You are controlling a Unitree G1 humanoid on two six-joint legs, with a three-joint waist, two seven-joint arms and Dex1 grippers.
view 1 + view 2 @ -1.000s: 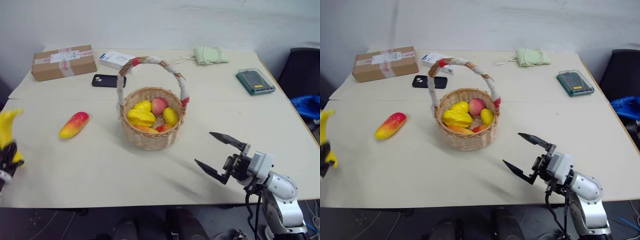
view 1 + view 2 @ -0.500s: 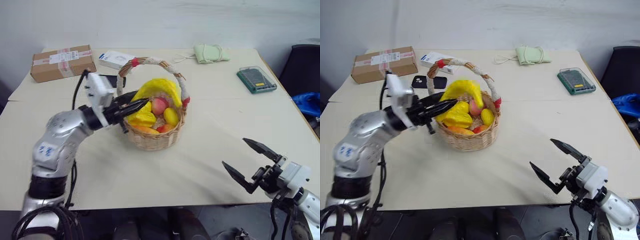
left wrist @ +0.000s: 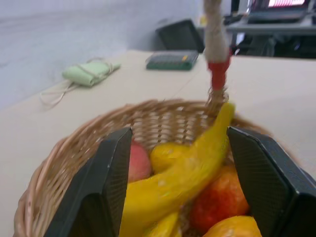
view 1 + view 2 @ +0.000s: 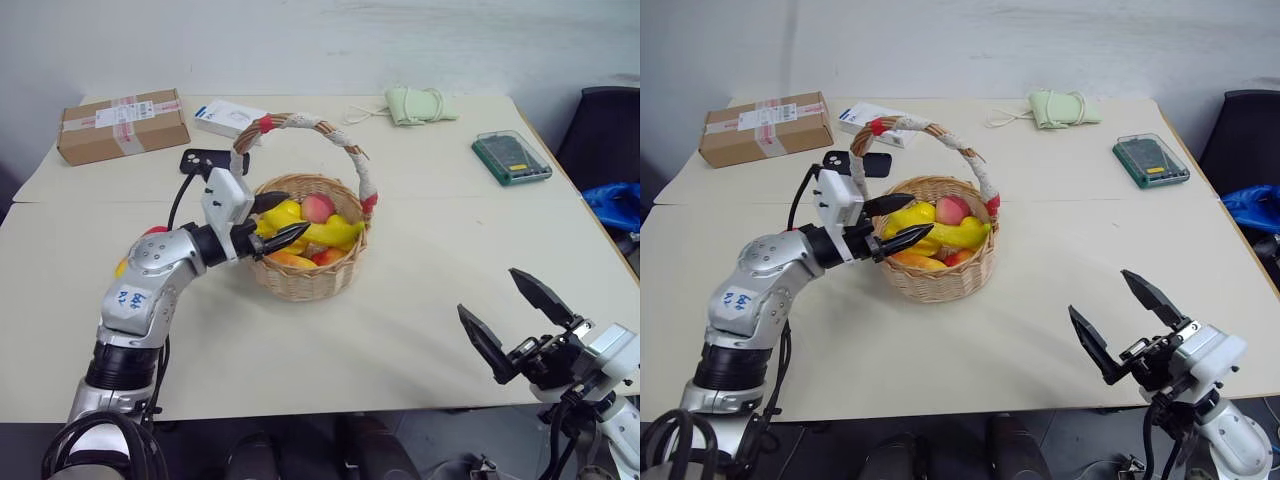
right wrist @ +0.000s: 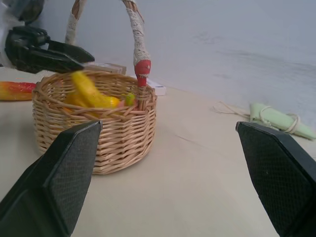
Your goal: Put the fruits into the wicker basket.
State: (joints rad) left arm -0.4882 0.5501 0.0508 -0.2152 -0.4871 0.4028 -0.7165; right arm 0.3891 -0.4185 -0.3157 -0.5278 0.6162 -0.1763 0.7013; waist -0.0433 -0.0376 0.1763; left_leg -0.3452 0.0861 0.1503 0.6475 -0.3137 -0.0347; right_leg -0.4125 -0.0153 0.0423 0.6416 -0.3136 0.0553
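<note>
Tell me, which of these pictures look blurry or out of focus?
Left wrist view: the pincer's fingers close up are soft, the banana and wicker basket rim slightly soft, the far table hazy. Right wrist view: the near fingers are fairly sharp but the banana is smeared. Both eye views look sharp and evenly lit, with faint shadows.

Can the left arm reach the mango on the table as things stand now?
Probably yes. The mango lies on the table just behind the left arm, outside the basket, and the left end effector is open with the banana let go.
</note>
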